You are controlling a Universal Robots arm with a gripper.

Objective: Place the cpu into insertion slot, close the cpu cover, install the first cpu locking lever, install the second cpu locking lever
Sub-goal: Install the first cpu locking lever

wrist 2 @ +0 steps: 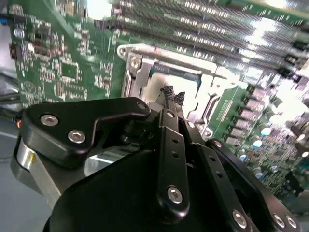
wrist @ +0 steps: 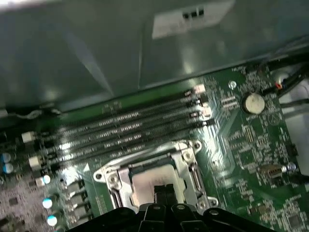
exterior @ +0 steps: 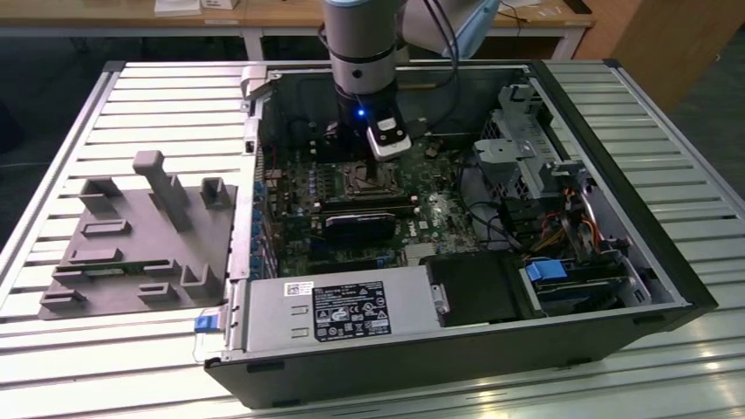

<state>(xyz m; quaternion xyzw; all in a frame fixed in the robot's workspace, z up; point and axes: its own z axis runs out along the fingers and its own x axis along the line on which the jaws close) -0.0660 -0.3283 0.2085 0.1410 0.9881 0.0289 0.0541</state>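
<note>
A table (exterior: 105, 367) of pale metal slats carries an open black computer case (exterior: 652, 262) lying on its side, with wooden desks behind it in the room. On the exterior view's left of the case sits a grey holder (exterior: 128, 244) with upright posts and pockets. Inside the case the green board (exterior: 291, 209) lies flat, and a silver power supply (exterior: 338, 310) with labels fills the near edge.

The arm reaches down into the case, and the gripper (exterior: 370, 170) hangs right over the insertion slot (exterior: 370, 182) in the middle of the board.

In both wrist views the cpu (wrist: 152, 182) lies flat inside the insertion slot, its dull silver top facing up. The cpu cover (wrist: 186, 159) lies down around it as a silver frame, the chip showing through its cut-out middle. Long black memory slots (wrist: 130, 128) run beside the socket.

The fingers (wrist 2: 170, 99) are pressed together with no gap between the tips and nothing held between them. Their tips sit just above the chip's top; whether they touch it I cannot tell.
</note>
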